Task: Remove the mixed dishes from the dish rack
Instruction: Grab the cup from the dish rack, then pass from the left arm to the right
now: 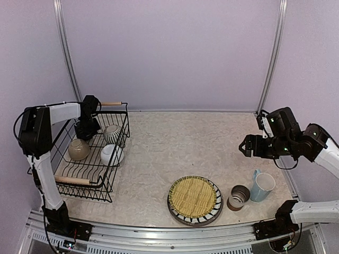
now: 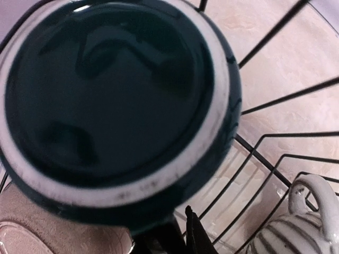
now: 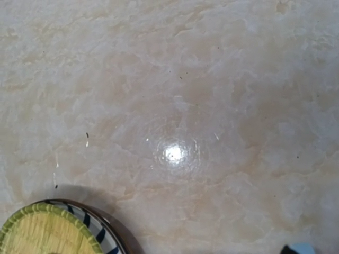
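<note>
The dish rack [image 1: 74, 180] stands at the table's left. My left gripper [image 1: 87, 128] reaches into its far end and is shut on the black mug [image 2: 111, 95], whose white-ringed base fills the left wrist view; one dark finger [image 2: 195, 235] shows below it. Also in the rack are a beige bowl [image 1: 79, 149], a white bowl [image 1: 111, 154] and the grey-striped pot [image 1: 112, 134]. On the table lie the striped plate [image 1: 210, 216] with the yellow mat [image 1: 193, 197] on it, the brown-white cup [image 1: 238, 197] and the light blue mug [image 1: 262, 186]. My right gripper [image 1: 245, 147] hovers open at the right, holding nothing.
The rack's black wires [image 2: 286, 98] run close around the mug, with the pot [image 2: 296, 233] just to its lower right. The right wrist view looks down on bare marbled table [image 3: 175, 106], with the plate's edge [image 3: 108, 233] and mat [image 3: 37, 235] at its bottom left.
</note>
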